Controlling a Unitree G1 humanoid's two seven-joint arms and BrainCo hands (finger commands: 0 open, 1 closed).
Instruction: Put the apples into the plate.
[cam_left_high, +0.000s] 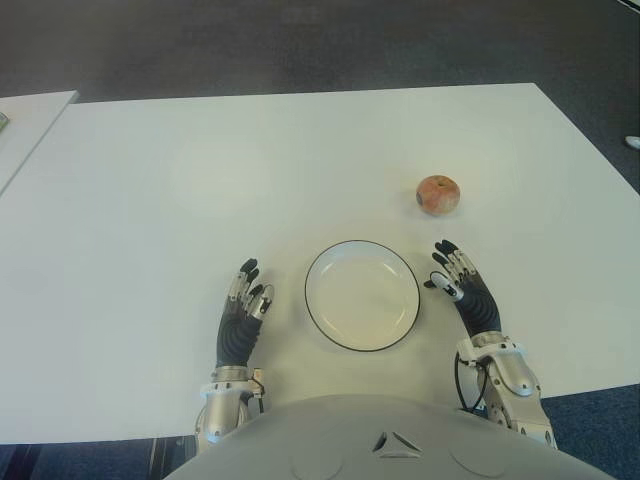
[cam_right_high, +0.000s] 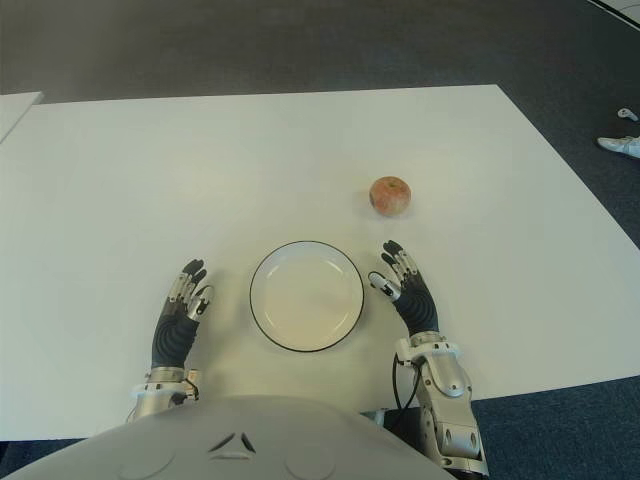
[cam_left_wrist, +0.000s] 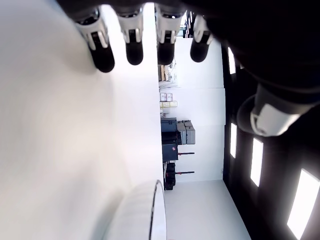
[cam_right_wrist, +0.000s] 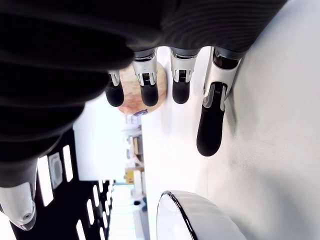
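Left eye view: the white surface (cam_left_high: 150, 200) carries an empty plate (cam_left_high: 362, 295) with a dark rim, centred before the robot. One apple (cam_left_high: 438, 194) sits beyond the plate and to its right, well apart from the rim. The right robot hand (cam_left_high: 462, 285) lies just right of the plate, fingers extended and spread, holding nothing, pointing toward the apple. The left robot hand (cam_left_high: 243, 310) shows left of the plate, fingers likewise extended and empty. Task status: not started; the apple remains to be grasped and placed.
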